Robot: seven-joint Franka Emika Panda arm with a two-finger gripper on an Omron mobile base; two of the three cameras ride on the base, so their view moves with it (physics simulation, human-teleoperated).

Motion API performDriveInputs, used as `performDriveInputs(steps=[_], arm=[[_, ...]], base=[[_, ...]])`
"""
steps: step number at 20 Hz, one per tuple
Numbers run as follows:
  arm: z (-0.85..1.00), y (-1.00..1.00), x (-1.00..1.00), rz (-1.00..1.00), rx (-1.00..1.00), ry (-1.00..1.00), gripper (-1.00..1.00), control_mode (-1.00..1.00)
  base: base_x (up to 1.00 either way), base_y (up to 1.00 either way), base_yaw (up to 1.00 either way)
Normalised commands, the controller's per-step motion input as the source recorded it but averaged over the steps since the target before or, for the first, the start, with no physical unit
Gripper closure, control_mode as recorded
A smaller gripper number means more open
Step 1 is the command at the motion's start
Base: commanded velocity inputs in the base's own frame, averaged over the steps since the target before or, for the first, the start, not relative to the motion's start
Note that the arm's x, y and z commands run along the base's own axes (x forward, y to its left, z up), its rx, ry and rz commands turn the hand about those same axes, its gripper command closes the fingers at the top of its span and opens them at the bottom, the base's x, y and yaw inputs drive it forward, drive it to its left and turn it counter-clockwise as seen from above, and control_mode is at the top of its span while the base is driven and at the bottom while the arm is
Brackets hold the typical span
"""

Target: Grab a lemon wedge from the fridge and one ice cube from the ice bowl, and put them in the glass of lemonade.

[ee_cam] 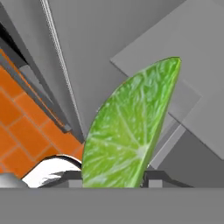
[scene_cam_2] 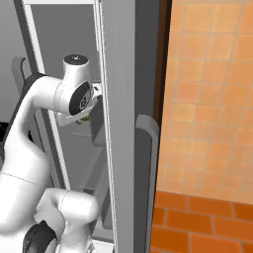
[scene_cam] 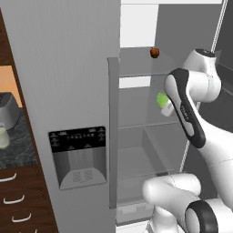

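Observation:
The lemon wedge [ee_cam: 127, 135], bright yellow-green with a pale core, stands between the two dark finger tips of my gripper [ee_cam: 111, 177], which is shut on it. In the left base view the lemon wedge [scene_cam: 162, 98] shows at the end of my hand, inside the open right half of the fridge [scene_cam: 68, 68] at middle-shelf height, with the gripper [scene_cam: 167, 108] just under it. A sliver of the green wedge [scene_cam_2: 85, 118] peeks out below my wrist in the right base view. The glass of lemonade [scene_cam: 3, 137] stands on the dark counter at far left.
A small red-brown fruit [scene_cam: 154, 53] sits on the fridge's upper shelf. The open fridge door [scene_cam_2: 123, 123] stands close on my arm's right. A silver toaster [scene_cam: 7, 109] is behind the glass. Wooden drawers [scene_cam: 18, 195] run under the counter. Orange tiled floor [scene_cam_2: 207, 148] lies to the right.

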Motion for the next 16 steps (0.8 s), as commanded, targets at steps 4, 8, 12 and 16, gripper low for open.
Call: performDriveInputs(steps=[4,8,12,16], arm=[[-0.84,0.05,-0.81,0.00,-0.06,0.01,1.00,-1.00],[-0.15,0.08,-0.64,0.00,-0.01,0.00,1.00,-1.00],[0.00,0.01,-0.32,0.00,0.00,-0.01,1.00,-1.00],[0.04,0.06,-0.27,0.00,-0.01,-0.04,1.00,-1.00]], base=[[0.00,0.00,0.00],[0.00,0.00,0.00],[0.00,0.00,0.00],[0.00,0.00,0.00]])
